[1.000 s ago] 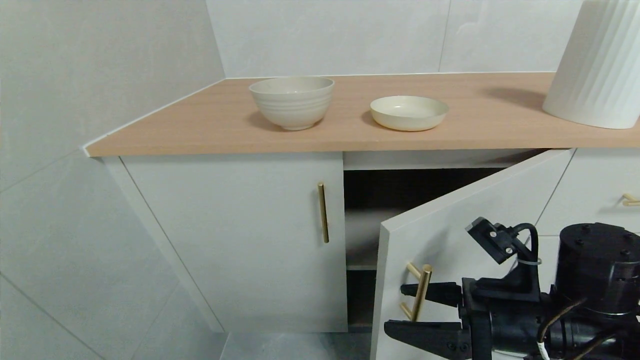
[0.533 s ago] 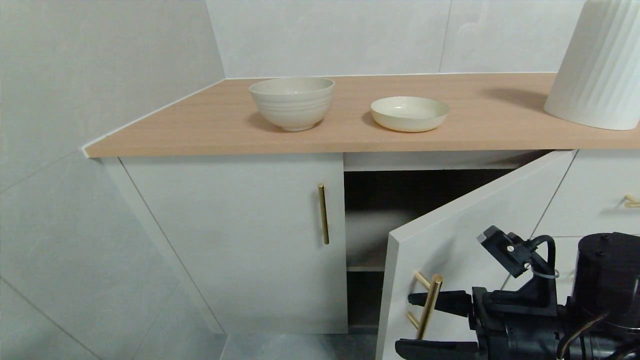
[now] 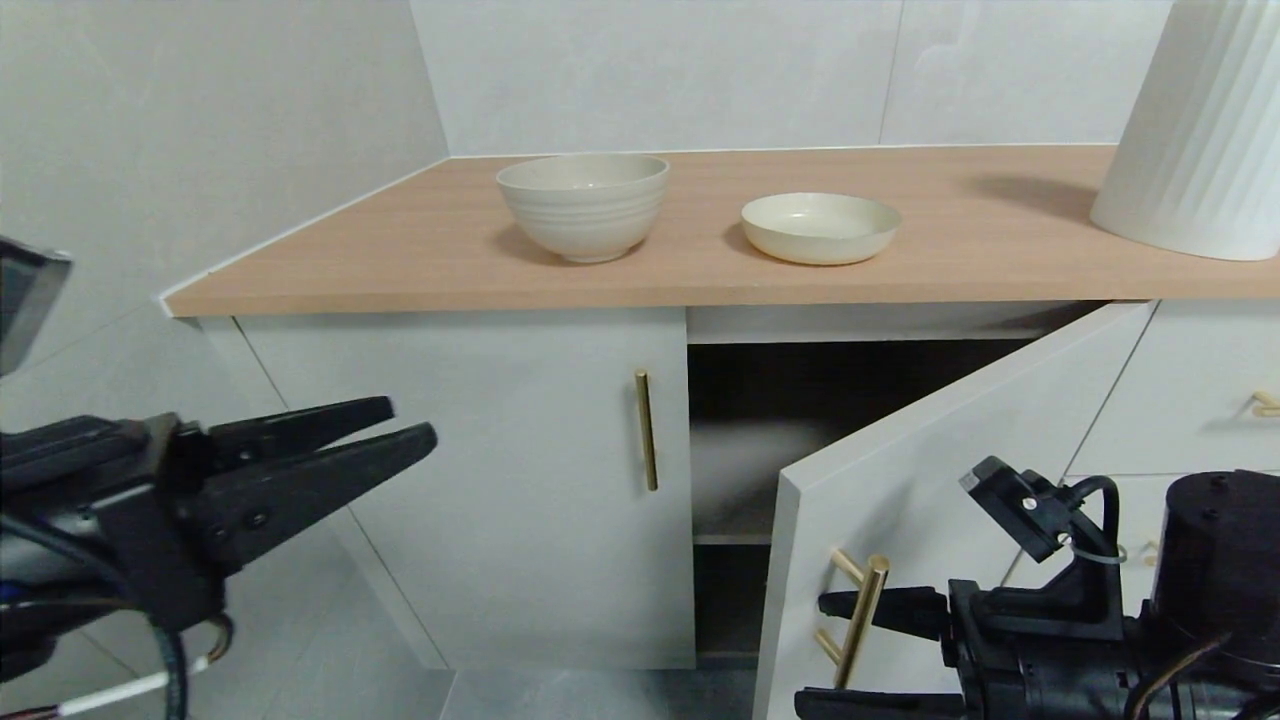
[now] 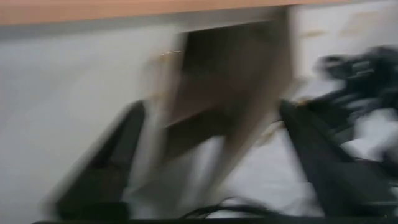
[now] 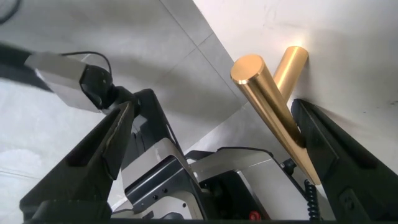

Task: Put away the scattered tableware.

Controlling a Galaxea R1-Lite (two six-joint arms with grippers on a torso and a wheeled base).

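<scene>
CHANGE: cabinet door [image 3: 930,450] only slightly wider; left gripper [image 3: 410,425] entered lower left, jaws parted, empty | right gripper [image 3: 812,652] spread loosely around brass handle [image 3: 858,620] | bowl [image 3: 583,205], shallow dish [image 3: 820,227] upper centre on surface [image 3: 450,260] | cupboard likely ready for stowing

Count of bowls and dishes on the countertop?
2: a deep bowl toward the left end, a shallow dish to its right. The open cupboard is dark; more may be hidden.

A corner of a home kitchen.
A wooden countertop [image 3: 1000,220] crosses the upper middle of the frame, carrying a bowl [image 3: 584,205] and a shallow dish [image 3: 820,227]; below it are white cabinet doors [image 3: 470,480] with brass handles [image 3: 647,428], and behind it pale tiled walls [image 3: 650,70].
</scene>
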